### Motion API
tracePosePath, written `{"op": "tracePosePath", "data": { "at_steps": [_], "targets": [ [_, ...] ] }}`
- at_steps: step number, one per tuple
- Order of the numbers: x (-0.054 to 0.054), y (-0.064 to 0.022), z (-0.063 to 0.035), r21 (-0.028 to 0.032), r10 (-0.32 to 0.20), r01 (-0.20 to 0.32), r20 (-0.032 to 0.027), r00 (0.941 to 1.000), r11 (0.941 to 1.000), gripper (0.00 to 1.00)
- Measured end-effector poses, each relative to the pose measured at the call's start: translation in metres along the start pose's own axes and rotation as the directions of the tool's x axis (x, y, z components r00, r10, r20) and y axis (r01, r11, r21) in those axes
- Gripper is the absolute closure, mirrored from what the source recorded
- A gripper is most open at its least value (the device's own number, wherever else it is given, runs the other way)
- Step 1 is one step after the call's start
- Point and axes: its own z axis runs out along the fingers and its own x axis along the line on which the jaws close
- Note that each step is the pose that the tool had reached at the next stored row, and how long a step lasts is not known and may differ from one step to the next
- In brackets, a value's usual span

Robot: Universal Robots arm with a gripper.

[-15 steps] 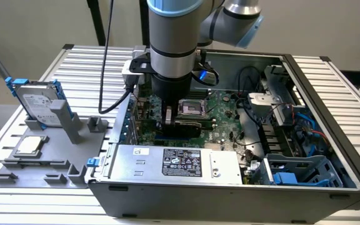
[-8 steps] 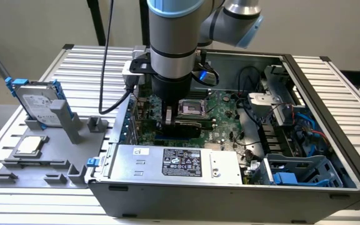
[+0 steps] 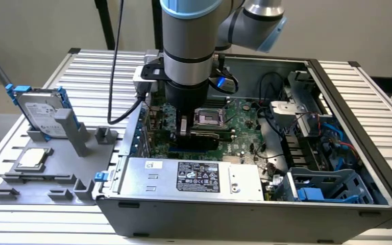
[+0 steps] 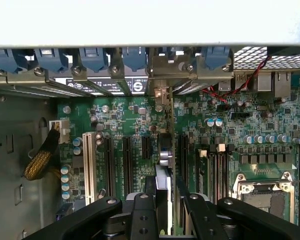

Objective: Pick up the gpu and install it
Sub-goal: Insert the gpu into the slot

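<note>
The gpu (image 4: pixel 163 187), a thin card seen edge-on with a silver end bracket, stands upright between the gripper (image 4: pixel 164 210) fingers, which are closed on it, directly over the motherboard (image 4: pixel 225 130) slots.

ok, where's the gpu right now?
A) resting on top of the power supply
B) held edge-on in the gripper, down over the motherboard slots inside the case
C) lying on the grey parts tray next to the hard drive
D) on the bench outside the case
B: the gripper clamps the gpu edge-on above the motherboard expansion slots, inside the open case.
</note>
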Motion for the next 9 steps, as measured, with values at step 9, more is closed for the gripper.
{"op": "tracePosePath", "data": {
  "at_steps": [9],
  "targets": [
    [0.0, 0.0, 0.001, 0.0, 0.0, 0.0, 0.0001, 1.0, 1.0, 0.74]
  ]
}}
